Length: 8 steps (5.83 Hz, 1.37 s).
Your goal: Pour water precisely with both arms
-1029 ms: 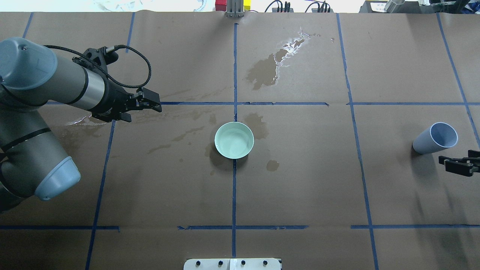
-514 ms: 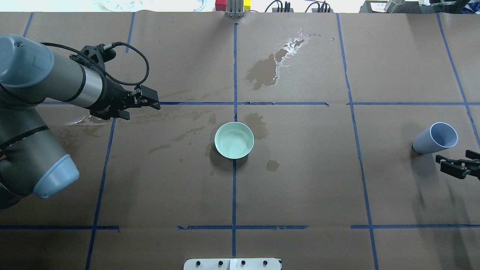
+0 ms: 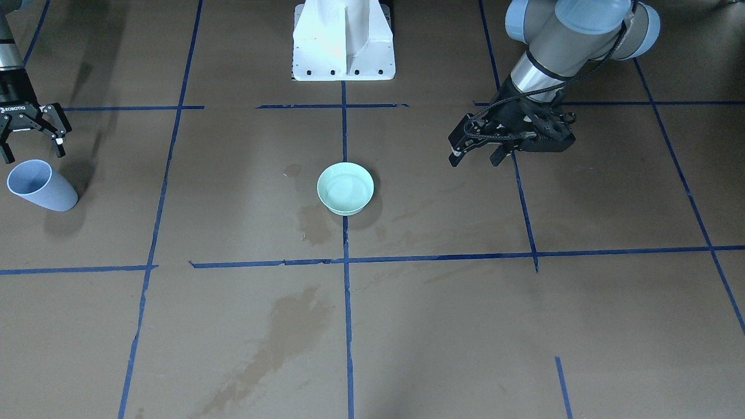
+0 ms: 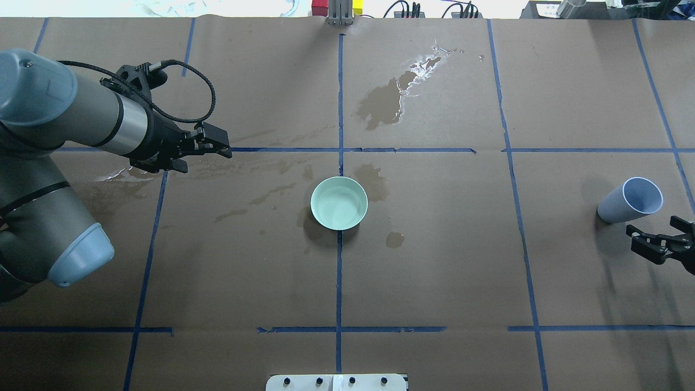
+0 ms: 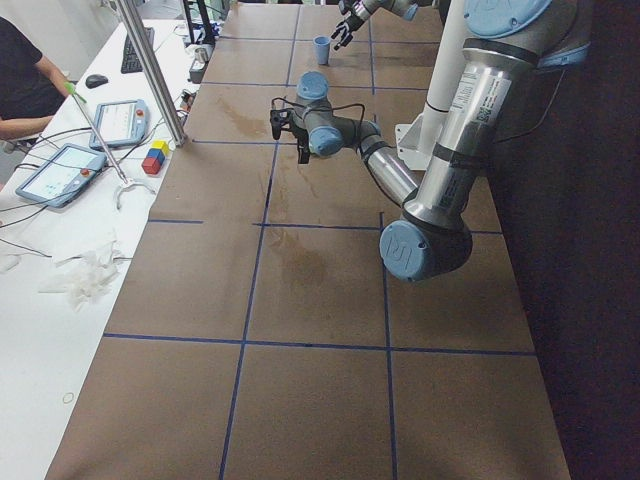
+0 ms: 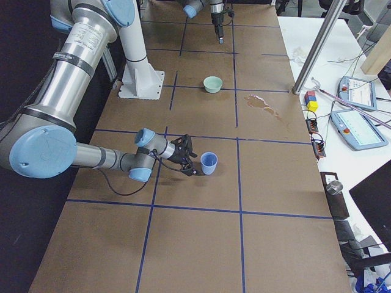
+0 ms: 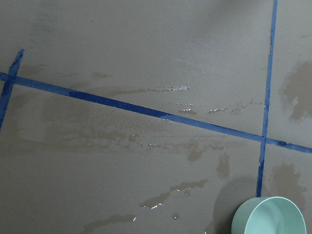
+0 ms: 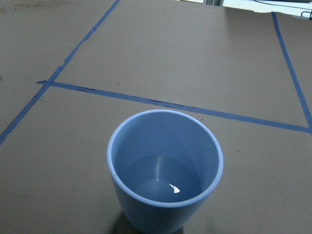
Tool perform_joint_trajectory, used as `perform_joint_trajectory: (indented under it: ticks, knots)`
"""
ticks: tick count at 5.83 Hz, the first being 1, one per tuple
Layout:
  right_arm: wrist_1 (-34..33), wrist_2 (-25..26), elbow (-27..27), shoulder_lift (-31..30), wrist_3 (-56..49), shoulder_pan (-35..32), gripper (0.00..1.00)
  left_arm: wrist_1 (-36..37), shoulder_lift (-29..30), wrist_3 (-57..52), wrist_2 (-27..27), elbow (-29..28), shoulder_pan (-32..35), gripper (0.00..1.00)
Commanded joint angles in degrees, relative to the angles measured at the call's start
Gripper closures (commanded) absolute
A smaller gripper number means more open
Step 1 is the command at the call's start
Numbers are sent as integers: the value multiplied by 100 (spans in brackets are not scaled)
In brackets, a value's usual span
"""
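A blue cup (image 4: 630,200) stands at the table's right, at the left in the front view (image 3: 41,186). The right wrist view shows the cup (image 8: 165,170) from above with water (image 8: 161,183) low inside. My right gripper (image 4: 649,243) is open and empty just on the robot's side of the cup, apart from it; in the front view (image 3: 32,148) its fingers are spread. A pale green bowl (image 4: 339,203) sits at the table's middle. My left gripper (image 4: 220,145) is open and empty, hovering left of and beyond the bowl (image 7: 270,217).
Dark wet stains (image 4: 385,100) mark the brown paper beyond and around the bowl. The white pedestal (image 3: 343,46) stands at the robot's side. A metal post (image 6: 317,55), coloured blocks (image 6: 311,101) and tablets (image 6: 354,122) lie past the far edge, with an operator (image 5: 25,80).
My right gripper has come down a little near the cup and turned, its fingers now showing spread. My left gripper stayed almost still.
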State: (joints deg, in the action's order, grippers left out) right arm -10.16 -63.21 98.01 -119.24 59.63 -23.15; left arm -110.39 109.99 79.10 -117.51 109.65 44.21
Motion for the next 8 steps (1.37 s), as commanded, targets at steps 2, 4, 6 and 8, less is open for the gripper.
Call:
perform_joint_trajectory:
  ticks: [2,4,6,8]
  knots:
    - [321,1319,-441,217,163,697,1,9,5,0,0,22,35,1]
    - [330,1898,-589,383,172,785,1,9,-12,0,0,22,36,1]
    - [844,2295,-1080,700,400,864,1,0,-21,0,0,22,36,0]
    - [1069,2821,-1364,1042,322,891,1,9,-21,0,0,22,36,0]
